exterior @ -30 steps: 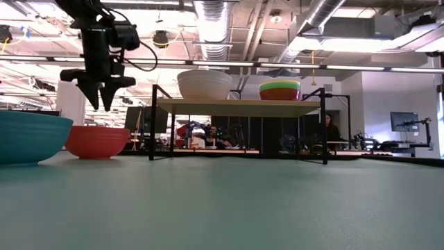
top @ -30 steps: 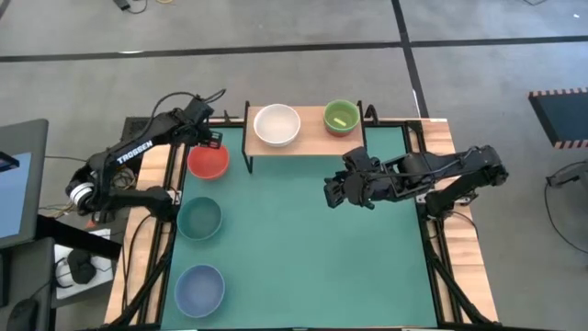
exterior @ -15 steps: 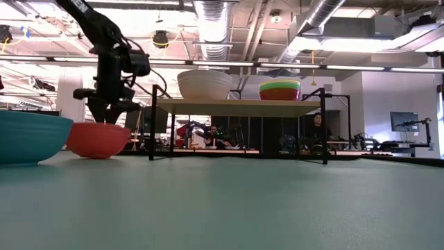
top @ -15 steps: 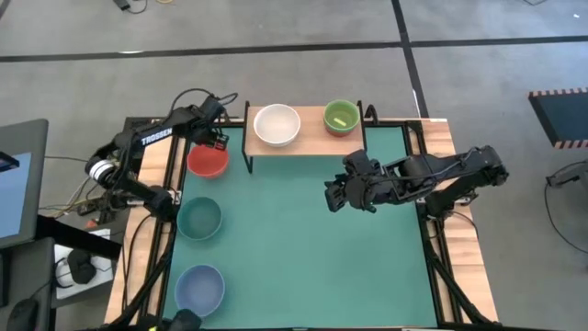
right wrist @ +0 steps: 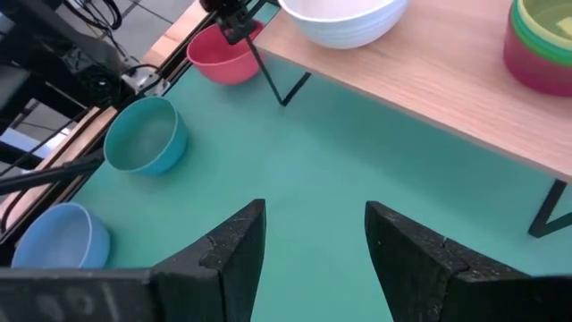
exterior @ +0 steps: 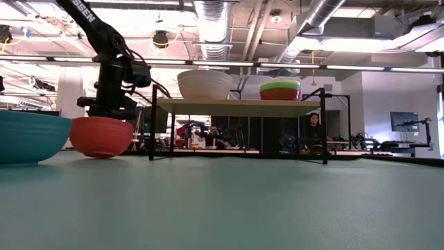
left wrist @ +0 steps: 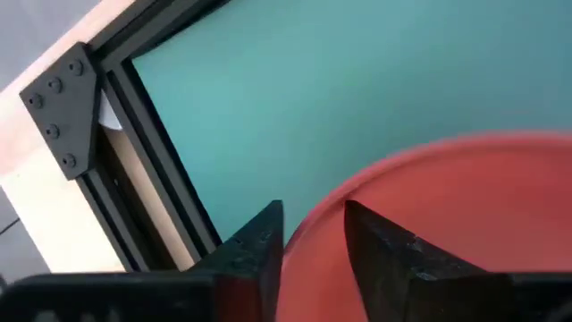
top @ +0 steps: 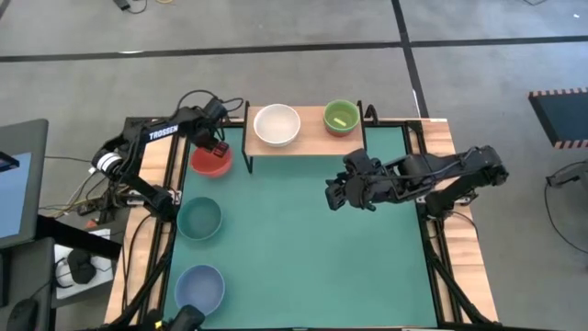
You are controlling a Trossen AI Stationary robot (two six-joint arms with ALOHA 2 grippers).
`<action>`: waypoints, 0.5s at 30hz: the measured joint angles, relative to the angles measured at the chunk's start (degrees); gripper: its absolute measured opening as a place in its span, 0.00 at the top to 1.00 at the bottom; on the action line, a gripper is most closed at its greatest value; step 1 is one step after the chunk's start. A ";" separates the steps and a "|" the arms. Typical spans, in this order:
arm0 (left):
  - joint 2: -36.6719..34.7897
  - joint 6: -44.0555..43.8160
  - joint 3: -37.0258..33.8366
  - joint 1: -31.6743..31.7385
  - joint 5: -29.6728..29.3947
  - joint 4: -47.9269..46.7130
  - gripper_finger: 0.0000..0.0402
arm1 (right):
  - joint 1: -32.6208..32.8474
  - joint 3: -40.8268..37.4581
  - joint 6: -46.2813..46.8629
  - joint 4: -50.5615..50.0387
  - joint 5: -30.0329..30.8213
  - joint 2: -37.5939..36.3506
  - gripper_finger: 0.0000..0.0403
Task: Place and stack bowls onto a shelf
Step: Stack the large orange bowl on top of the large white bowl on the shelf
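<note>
My left fingers (left wrist: 308, 246) straddle the rim of the red bowl (top: 210, 160), one inside and one outside, with a narrow gap showing at the wall, so the pinch looks not yet made; my left gripper (top: 217, 147) sits at the bowl's 12 o'clock edge. The bowl rests on the green tabletop (top: 303, 239) at about 10 o'clock, just beside the shelf (top: 312, 124), whose black leg (top: 244, 152) stands near at the bowl's 3 o'clock. A grip on so thin a rim may slip or tilt the bowl as it rises, I judge, and a swing toward the shelf could clip that leg or the wood edge. On the shelf a white bowl (top: 277, 124) and a green stack (top: 341, 116) already take space. A teal bowl (top: 199, 219) and a pale blue bowl (top: 199, 287) wait toward 8 o'clock. My right gripper (top: 333, 195) hovers over the mat near 2 o'clock, fingers (right wrist: 234, 246) spread and empty
</note>
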 joint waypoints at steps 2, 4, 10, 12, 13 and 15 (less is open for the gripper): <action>-0.03 0.00 0.00 0.15 1.18 -1.24 0.83 | -0.41 0.00 -0.01 0.00 0.03 0.00 0.46; -0.03 0.10 -0.02 0.10 1.71 -1.92 0.92 | -0.74 0.00 -0.01 0.00 0.03 0.00 0.46; -0.10 1.53 0.04 0.10 2.50 -2.81 0.98 | -1.07 0.00 0.00 0.01 0.06 0.00 0.46; -0.44 1.52 0.12 0.09 2.56 -3.92 0.99 | -1.07 0.00 0.00 0.02 0.06 0.00 0.46; -0.75 1.57 0.40 0.08 2.59 -4.61 0.99 | -1.07 0.00 0.01 0.02 0.06 0.00 0.46; -1.86 1.72 1.17 -0.13 2.14 -6.23 0.99 | -1.07 0.00 0.01 0.02 0.06 0.00 0.46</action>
